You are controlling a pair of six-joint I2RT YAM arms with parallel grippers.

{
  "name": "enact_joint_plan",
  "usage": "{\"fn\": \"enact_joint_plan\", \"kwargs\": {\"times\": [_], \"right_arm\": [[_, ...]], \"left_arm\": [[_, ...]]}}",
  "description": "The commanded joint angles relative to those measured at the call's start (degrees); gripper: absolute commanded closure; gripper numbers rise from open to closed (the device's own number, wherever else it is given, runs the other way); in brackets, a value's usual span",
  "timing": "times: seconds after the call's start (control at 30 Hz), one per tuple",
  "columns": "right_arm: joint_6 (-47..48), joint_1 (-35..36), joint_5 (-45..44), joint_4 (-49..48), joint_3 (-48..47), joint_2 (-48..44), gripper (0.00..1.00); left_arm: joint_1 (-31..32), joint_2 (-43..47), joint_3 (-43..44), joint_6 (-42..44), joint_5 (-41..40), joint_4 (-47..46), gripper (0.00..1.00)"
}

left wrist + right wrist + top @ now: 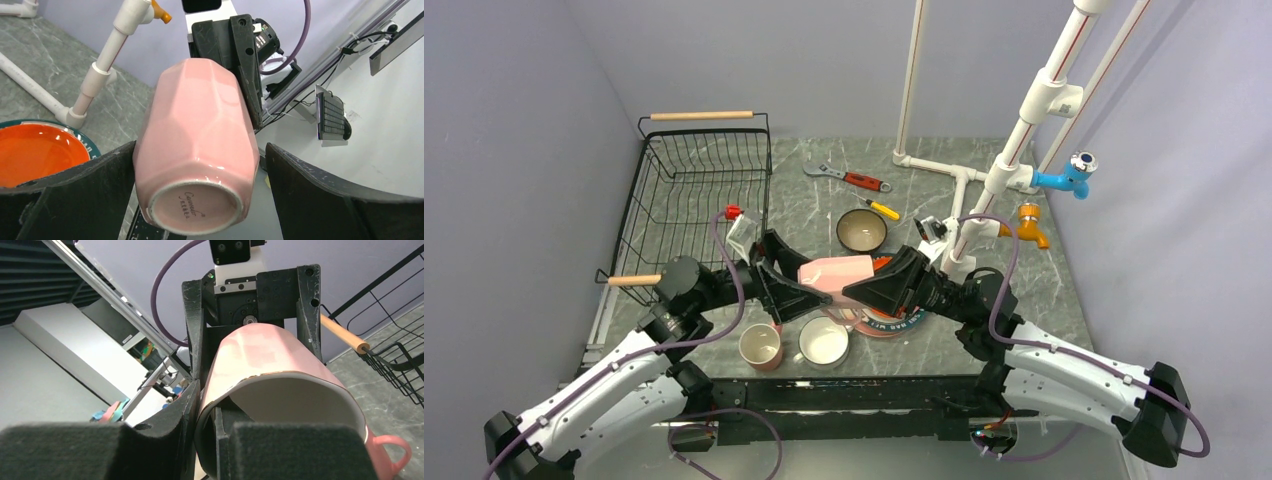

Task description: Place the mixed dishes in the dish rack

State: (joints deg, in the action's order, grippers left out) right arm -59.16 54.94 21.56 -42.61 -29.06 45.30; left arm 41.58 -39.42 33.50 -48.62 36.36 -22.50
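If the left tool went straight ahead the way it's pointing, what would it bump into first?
The pink mug: it lies between the open fingers of the left tool. Just behind it comes the right tool, gripping the mug's rim.

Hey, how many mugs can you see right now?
3. One pink mug is gripped in mid-air by the right gripper; a second pink mug and a white mug stand side by side at the table's near edge. Others may be hidden.
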Motion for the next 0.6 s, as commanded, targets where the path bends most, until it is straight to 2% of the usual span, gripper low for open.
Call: {"fn": "enact_joint_plan", "kwargs": {"times": [0.0, 0.1, 0.2, 0.4, 0.5, 0.53, 0.57], "right_arm": [[-0.69, -0.16, -2.9, -10.47, -2.02, -0.13, 1.0], [0.17, -0.07, -3.41, -8.67, -2.58, 0.14, 1.0], [-0.01, -0.07, -4.54, -8.4, -2.03, -0.28, 1.0], [-0.17, -0.04, -5.39, -8.62, -1.61, -0.28, 1.0], [-0.43, -0.1, -5.33, -8.7, -1.47, -0.06, 1.0], [-0.48, -0.07, -5.32, -8.87, -1.3, -0.05, 1.0], [-0.55, -0.05, -5.13, -8.98, -1.32, 0.04, 1.0]], "left_arm": [[1.11, -1.21, 5.15, 2.42, -1.11, 0.76, 0.01], [1.06, -2.08, 5.48, 1.49, -1.61, 0.35, 0.01], [1.05, -3.42, 5.59, 0.26, -0.96, -1.15, 0.05], [1.25, -6.5, 7.12, -0.01, 3.43, -1.97, 0.01], [1.22, -7.59, 8.59, 0.88, 5.89, -0.72, 0.07], [1.23, -7.8, 8.87, 0.89, 6.69, -0.86, 0.12], [1.24, -8.04, 9.14, 0.78, 7.32, -0.91, 0.21]]}}
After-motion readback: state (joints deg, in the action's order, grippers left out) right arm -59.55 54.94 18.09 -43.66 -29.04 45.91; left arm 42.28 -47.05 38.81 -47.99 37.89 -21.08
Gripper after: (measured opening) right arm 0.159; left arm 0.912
